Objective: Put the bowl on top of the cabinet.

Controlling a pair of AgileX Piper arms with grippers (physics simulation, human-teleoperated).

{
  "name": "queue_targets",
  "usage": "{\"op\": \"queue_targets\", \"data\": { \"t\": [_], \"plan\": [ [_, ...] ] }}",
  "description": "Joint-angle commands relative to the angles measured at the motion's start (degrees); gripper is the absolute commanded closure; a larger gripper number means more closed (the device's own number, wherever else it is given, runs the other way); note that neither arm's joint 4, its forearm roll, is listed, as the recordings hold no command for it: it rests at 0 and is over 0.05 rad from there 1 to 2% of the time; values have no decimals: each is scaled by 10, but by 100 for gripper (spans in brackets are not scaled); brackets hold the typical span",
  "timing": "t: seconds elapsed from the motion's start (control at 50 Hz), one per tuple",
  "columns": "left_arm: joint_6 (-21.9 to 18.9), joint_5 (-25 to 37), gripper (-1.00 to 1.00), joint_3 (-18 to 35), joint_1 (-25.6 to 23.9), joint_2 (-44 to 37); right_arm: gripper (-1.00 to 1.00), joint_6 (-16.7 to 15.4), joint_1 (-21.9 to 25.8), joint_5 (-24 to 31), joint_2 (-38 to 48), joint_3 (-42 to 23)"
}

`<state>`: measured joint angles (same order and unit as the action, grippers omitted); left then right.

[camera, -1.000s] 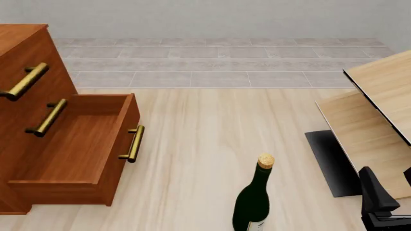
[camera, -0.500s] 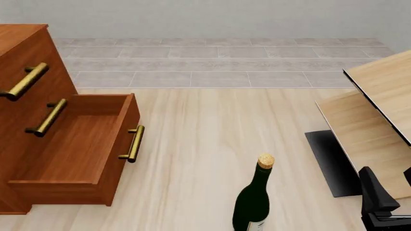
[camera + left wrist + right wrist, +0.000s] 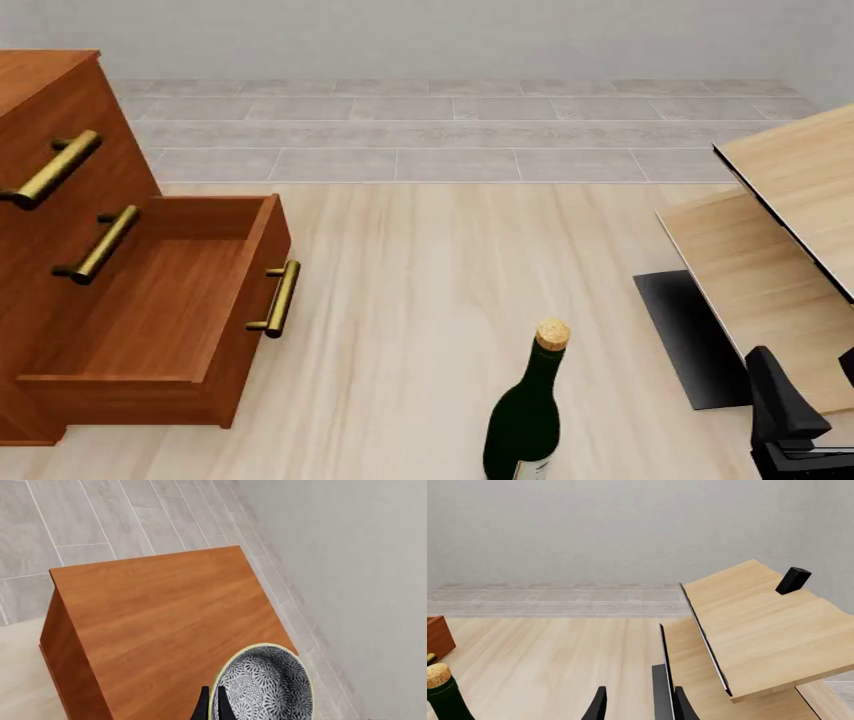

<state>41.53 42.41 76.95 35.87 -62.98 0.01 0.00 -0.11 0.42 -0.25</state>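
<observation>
In the left wrist view the grey-white patterned bowl [image 3: 267, 687] is over one corner of the reddish-brown cabinet top [image 3: 160, 615]. My left gripper [image 3: 211, 703] is shut on the bowl's rim, one dark finger on each side of it. Whether the bowl touches the wood I cannot tell. The front view shows the cabinet [image 3: 60, 190] at the left with its lower drawer [image 3: 160, 300] pulled out; bowl and left gripper are out of that view. My right gripper [image 3: 801, 400] stands open at the lower right, holding nothing, and appears as the right gripper [image 3: 640, 707] in its wrist view.
A dark green corked bottle [image 3: 529, 415] stands at the front centre. Pale light-wood panels [image 3: 787, 230] with a black base [image 3: 687, 335] lean at the right, close to my right gripper. Brass bar handles [image 3: 278, 298] stick out from the drawer fronts.
</observation>
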Motion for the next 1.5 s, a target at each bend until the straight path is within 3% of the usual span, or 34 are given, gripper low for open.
{"op": "queue_targets", "data": {
  "t": [0.02, 1.5],
  "plan": [
    [-3, -17, 100, -2, -2, -15, -100, 0, 0, 0, 0, 0],
    [-61, -96, 100, -31, 28, -89, -100, 0, 0, 0, 0, 0]
  ]
}}
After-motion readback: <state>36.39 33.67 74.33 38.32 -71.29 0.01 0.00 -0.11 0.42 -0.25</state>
